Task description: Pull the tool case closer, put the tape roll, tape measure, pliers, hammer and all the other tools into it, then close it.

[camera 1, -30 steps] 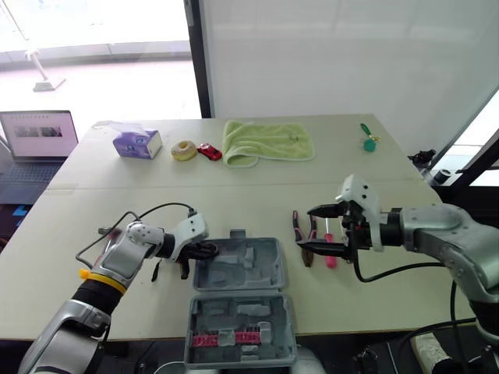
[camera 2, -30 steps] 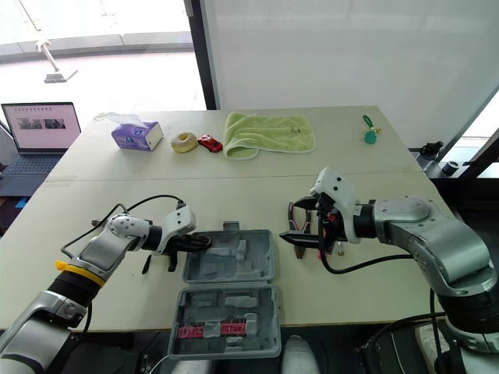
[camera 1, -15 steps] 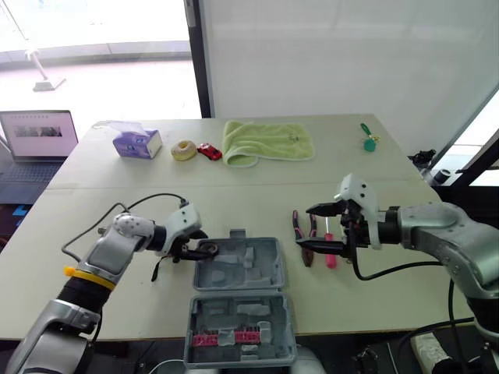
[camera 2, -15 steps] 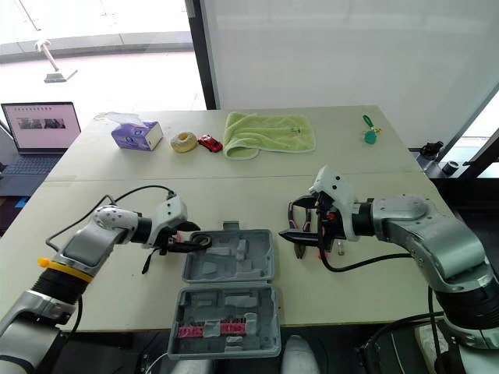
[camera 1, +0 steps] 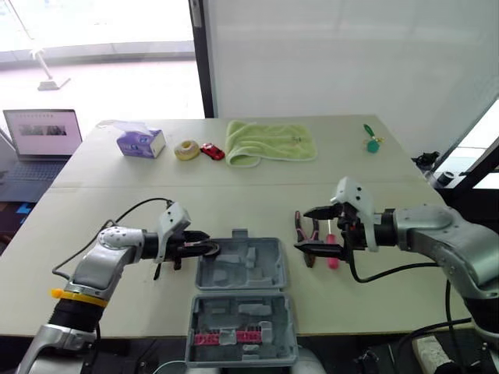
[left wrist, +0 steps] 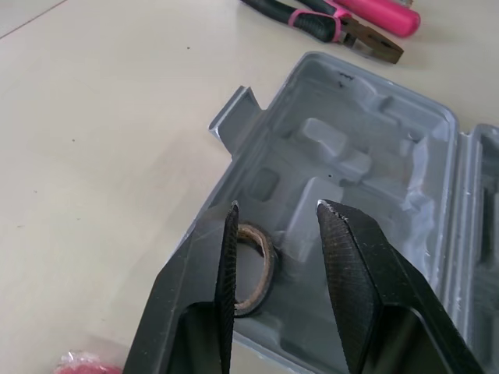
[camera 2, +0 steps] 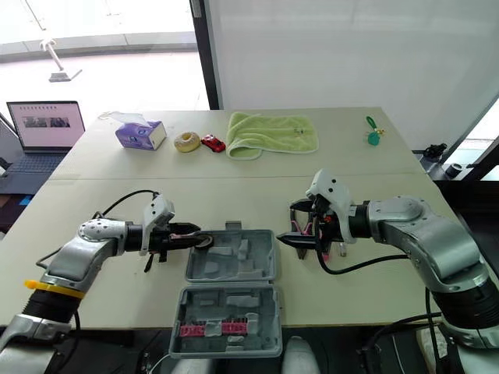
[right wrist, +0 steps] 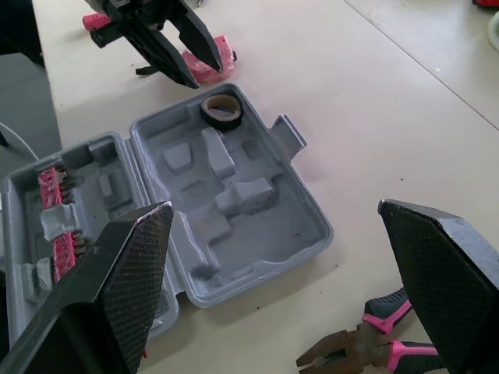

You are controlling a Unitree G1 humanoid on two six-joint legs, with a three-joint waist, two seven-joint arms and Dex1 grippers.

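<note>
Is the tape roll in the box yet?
In. The tape roll lies in a corner pocket of the open tool case, and the left gripper is open near it.

Tool case mostly free, tape roll in corner; pliers nr R side

Tape roll is down — out of the left end effector and now lying in the far-left corner of the tool case. The fingers have let go and spread apart — the arm has levelled out, reaching in from the left.
</note>
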